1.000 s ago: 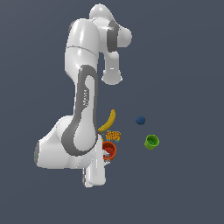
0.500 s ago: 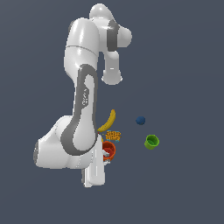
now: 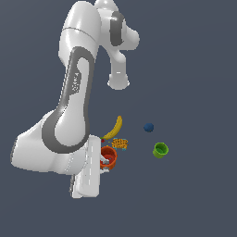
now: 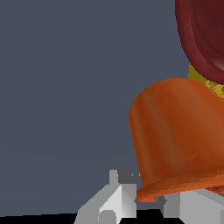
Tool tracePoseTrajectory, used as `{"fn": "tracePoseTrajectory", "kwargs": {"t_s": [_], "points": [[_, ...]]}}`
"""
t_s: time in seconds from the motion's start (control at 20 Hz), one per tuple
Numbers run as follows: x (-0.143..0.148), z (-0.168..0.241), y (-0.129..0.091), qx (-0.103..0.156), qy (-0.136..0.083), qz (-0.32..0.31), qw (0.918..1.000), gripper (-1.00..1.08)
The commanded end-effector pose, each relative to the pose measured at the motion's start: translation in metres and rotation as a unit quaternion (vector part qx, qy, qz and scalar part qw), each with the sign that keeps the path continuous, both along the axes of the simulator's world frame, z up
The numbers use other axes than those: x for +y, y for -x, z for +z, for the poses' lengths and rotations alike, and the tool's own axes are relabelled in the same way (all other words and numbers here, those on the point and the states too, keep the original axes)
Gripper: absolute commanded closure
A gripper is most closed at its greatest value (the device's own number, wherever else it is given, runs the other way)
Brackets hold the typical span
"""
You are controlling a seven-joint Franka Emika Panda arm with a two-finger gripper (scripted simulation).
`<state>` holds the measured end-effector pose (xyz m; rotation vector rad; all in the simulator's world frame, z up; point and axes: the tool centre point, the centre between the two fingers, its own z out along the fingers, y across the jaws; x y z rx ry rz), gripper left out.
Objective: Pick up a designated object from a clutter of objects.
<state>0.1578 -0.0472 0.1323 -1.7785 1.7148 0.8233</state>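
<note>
The orange-red cup [image 3: 109,154] sits at the near edge of the clutter, right under the arm's hand. In the wrist view the cup [image 4: 179,135] fills the lower right, tilted, with its thick rim down by the gripper fingers. My gripper [image 3: 107,165] is at the cup's rim. In the wrist view my gripper [image 4: 151,192] has one finger just outside the rim and the other under it, closed on the cup wall. The clutter spreads to the exterior view's right of the cup.
A yellow banana [image 3: 114,128] lies just beyond the cup, with yellow-orange patterned pieces [image 3: 120,143] beside it. A blue ball [image 3: 148,127] and a green cup [image 3: 160,149] lie further to the exterior view's right. A dark red bowl [image 4: 205,35] is close behind the cup.
The arm has moved to the exterior view's left, and the orange cup with it. The gripper stays at the orange cup and the other items have not moved.
</note>
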Motion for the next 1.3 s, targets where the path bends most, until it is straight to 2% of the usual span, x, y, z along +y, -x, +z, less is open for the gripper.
{"fn": "tracePoseTrajectory", "kwargs": {"t_s": [0.0, 0.35, 0.75, 1.0, 1.25], "points": [[-0.015, 0.032, -0.005, -0.006, 0.001, -0.020, 0.9998, 1.08], [-0.063, 0.136, -0.016, -0.020, 0.005, -0.089, 0.9958, 1.08], [-0.115, 0.246, -0.017, -0.034, 0.009, -0.163, 0.9861, 1.08], [-0.138, 0.293, -0.015, -0.040, 0.011, -0.194, 0.9801, 1.08], [-0.150, 0.317, -0.013, -0.043, 0.012, -0.211, 0.9766, 1.08]]}}
